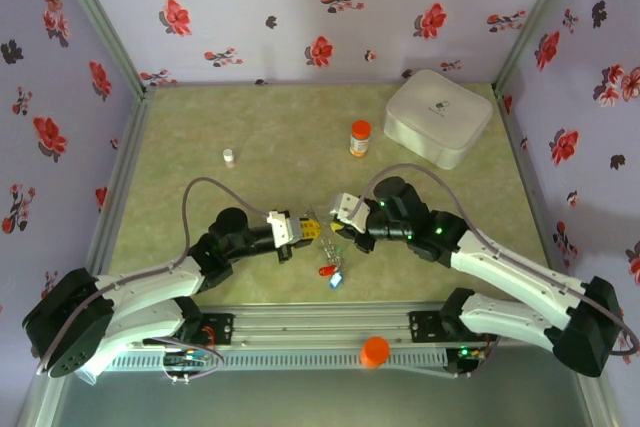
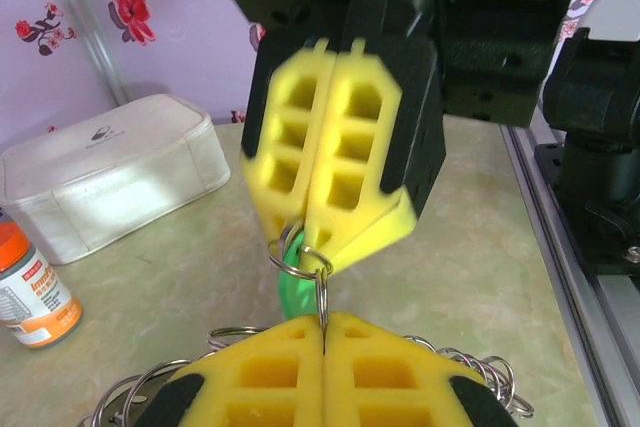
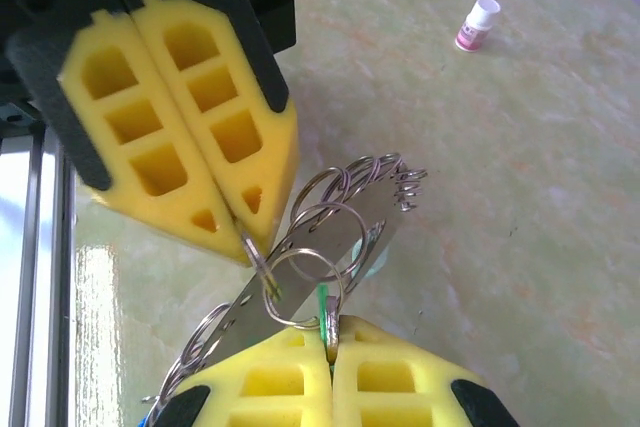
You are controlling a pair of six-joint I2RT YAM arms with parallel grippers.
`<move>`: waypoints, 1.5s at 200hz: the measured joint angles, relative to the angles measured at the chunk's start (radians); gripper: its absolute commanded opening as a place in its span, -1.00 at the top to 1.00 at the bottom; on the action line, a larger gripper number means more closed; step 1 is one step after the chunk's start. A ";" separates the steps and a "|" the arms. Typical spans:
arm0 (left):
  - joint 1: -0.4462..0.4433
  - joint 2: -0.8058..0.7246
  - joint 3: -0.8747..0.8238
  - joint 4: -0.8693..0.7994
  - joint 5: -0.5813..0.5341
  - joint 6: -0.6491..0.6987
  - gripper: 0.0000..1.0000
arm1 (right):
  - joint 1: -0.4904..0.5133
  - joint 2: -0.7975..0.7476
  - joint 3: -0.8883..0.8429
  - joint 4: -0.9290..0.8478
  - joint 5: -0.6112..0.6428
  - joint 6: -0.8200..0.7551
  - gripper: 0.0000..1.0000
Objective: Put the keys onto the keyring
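Two grippers meet tip to tip over the table (image 1: 250, 112), close to its near edge and about midway along it. In the top view the left gripper (image 1: 312, 228) and the right gripper (image 1: 342, 225) almost touch. The keyring (image 1: 328, 246) shows as a small metal glint between them, and the keys (image 1: 331, 273) with red and blue tags sit just beyond it toward the near edge. The orange-capped bottle (image 1: 360, 137) and the white box (image 1: 438, 117) stand close together, toward the far right corner. From the left wrist, that arm's own yellow pads (image 2: 250, 377) are pressed together on a thin ring seen edge-on, which I take for a loop of the keyring; more wire loops spread to either side of the pads. Facing them, the right gripper's jaws are likewise closed, pinching a small split ring at their tip, with the green-tagged key (image 2: 293, 294) dangling under it. The two pinched rings touch or interlink, and I cannot tell which. From the right wrist the pairing appears reversed: its own jaws are closed on a ring beside a green sliver, and the left gripper's tip is closed on a ring just above. A bunch of loops and a flat metal strip (image 3: 300, 267) lie between and behind them. The step in hand looks like threading the green-tagged key's ring onto the keyring. The next move probably calls for the left gripper to open and let go, while the right keeps its pinch.
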 measured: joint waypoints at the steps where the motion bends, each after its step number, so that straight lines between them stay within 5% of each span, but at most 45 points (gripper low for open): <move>1: 0.000 0.000 0.000 -0.001 0.000 0.000 1.00 | 0.000 -0.001 0.000 -0.001 0.000 0.000 1.00; 38: 0.000 -0.014 0.000 -0.016 -0.021 0.016 1.00 | 0.001 -0.016 0.000 -0.047 0.013 -0.005 1.00; 64: -0.002 -0.016 0.000 -0.019 -0.057 0.026 0.04 | 0.000 -0.018 0.002 -0.059 0.028 -0.012 1.00; 107: -0.002 -0.065 -0.029 0.022 -0.186 0.019 -0.48 | 0.000 -0.005 0.033 -0.134 0.076 -0.036 1.00; 157: 0.002 -0.246 -0.123 0.081 -0.522 0.015 -0.61 | 0.017 0.081 0.118 -0.139 0.090 -0.061 1.00; 214: 0.033 -0.530 -0.151 0.014 -1.020 -0.046 -0.62 | 0.077 0.396 0.293 0.077 0.018 -0.072 1.00; 262: 0.038 -0.693 -0.151 -0.106 -1.168 -0.068 -0.58 | 0.079 0.575 0.352 0.249 -0.043 -0.060 1.00; 300: 0.041 -0.693 -0.164 -0.186 -1.195 -0.093 -0.57 | 0.053 0.568 0.272 0.204 -0.018 -0.081 1.00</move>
